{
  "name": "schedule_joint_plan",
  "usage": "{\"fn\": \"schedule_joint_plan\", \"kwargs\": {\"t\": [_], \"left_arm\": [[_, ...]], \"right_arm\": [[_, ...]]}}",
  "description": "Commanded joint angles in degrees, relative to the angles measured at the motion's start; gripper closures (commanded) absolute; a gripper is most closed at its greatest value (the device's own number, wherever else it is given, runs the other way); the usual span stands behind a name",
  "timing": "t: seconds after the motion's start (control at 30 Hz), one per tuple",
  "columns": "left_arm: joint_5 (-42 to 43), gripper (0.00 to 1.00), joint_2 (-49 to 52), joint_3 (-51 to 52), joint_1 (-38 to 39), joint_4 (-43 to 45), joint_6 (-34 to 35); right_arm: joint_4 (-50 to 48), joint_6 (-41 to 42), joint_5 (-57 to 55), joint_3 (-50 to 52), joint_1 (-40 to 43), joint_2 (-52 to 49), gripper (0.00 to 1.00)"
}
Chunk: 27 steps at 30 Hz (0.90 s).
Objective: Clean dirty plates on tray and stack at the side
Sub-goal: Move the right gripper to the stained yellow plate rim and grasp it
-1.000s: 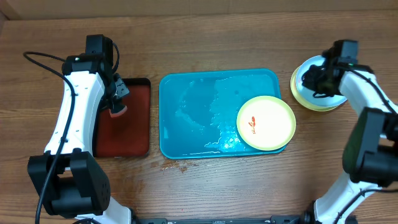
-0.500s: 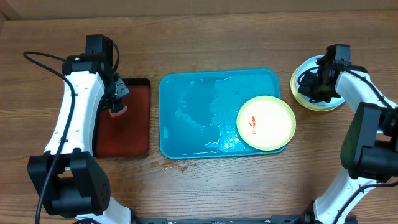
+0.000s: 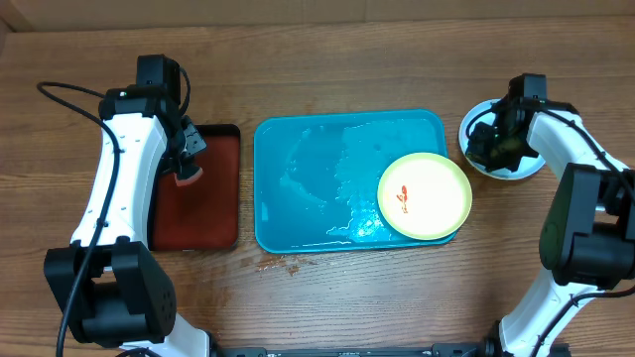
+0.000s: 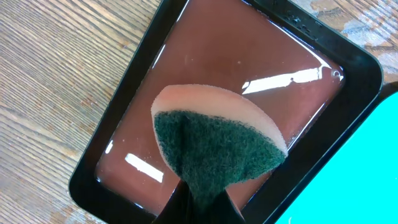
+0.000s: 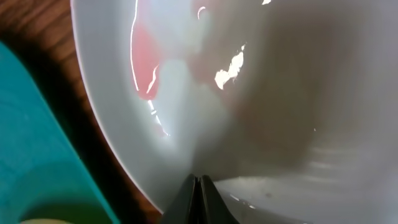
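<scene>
- The left gripper (image 4: 198, 202) clamps a green-faced sponge (image 4: 217, 149) over the black-rimmed dark red tray (image 4: 249, 56), which lies just left of the blue tray (image 3: 298, 169).
- A yellow-green plate (image 3: 425, 196) with a red smear (image 3: 403, 195) lies at the blue tray's right near corner.
- The right gripper (image 5: 198, 193) is shut and empty inside the light blue plate (image 5: 280, 93), right of the blue tray.
- From overhead the gripper hides much of that plate; the wrist view crops it.

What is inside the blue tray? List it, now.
One yellow-green plate with a small red smear lies at the right end of the blue tray, on a wet film. Whatever is under that plate is covered.
</scene>
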<state>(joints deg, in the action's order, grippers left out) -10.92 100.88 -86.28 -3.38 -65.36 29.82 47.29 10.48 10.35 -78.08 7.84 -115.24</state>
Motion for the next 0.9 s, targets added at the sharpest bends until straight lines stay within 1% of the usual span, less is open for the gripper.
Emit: {"fn": "schedule_joint_plan", "kwargs": {"t": [0.0,0.2,0.23,0.27,0.33,0.43,0.5,0.57,0.6,0.73,0.87], "left_arm": [[0.46,0.96,-0.76,-0.46,0.02,0.00,-0.04],[0.46,0.96,-0.76,-0.46,0.02,-0.02,-0.04],[0.46,0.96,-0.76,-0.46,0.02,-0.02,-0.04],[0.46,0.96,-0.76,-0.46,0.02,-0.02,-0.04],[0.46,0.96,-0.76,-0.44,0.02,-0.02,-0.04],[0.46,0.96,-0.76,-0.46,0.02,0.00,-0.04],[0.46,0.95,-0.76,-0.46,0.02,0.00,-0.04],[0.50,0.96,-0.76,-0.46,0.02,0.00,-0.04],[0.48,0.96,-0.76,-0.46,0.02,-0.02,-0.04],[0.52,0.96,-0.76,-0.46,0.02,0.00,-0.04],[0.52,0.96,-0.76,-0.44,0.02,0.00,-0.04]], "right_arm": [[1.36,0.00,0.85,-3.06,-0.24,3.43,0.96],[5.99,0.02,0.70,-5.84,-0.22,8.90,0.96],[8.72,0.02,1.22,-6.36,-0.24,10.12,0.86],[10.47,0.02,1.64,-6.38,-0.24,10.62,0.80],[15.34,0.00,1.73,-6.38,-0.24,10.88,0.72],[21.40,0.00,1.73,-5.35,-0.24,10.71,0.69],[23.87,0.02,1.73,-3.58,-0.24,10.71,0.65],[24.39,0.00,1.73,-1.44,-0.24,10.71,0.57],[24.02,0.00,1.73,-0.13,-0.24,10.71,0.56],[20.26,0.07,2.10,4.68,-0.24,10.71,0.56],[16.85,0.04,5.51,7.63,-0.24,10.71,0.56]]}}
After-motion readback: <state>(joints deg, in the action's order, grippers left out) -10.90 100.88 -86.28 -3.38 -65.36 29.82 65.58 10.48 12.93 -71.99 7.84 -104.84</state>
